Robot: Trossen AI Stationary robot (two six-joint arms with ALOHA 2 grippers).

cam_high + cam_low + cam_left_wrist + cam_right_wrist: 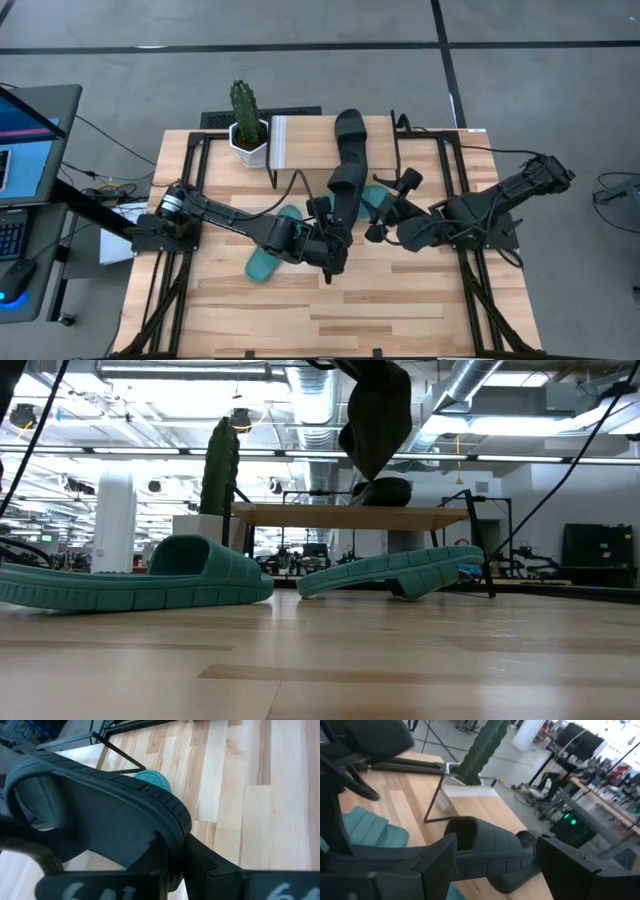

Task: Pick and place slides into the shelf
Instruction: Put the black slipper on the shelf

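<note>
Left end effector [330, 262] clamps a black slide [345, 180] raised above the table [400, 310]; right end effector [385, 215], at about two o'clock, stands wide beside it.

The high view looks straight down from well above the bench [400, 320], taking in both arms and the floor around. The low view sits at bench level, facing level across the boards into the room, with a teal slide [140, 575] close before it. The left wrist view looks past its own jaws, very near a black slide [100, 815] held between them. The right wrist view faces the cactus [482, 745] and shelf [470, 792], both also seen in the high and low views.
</note>
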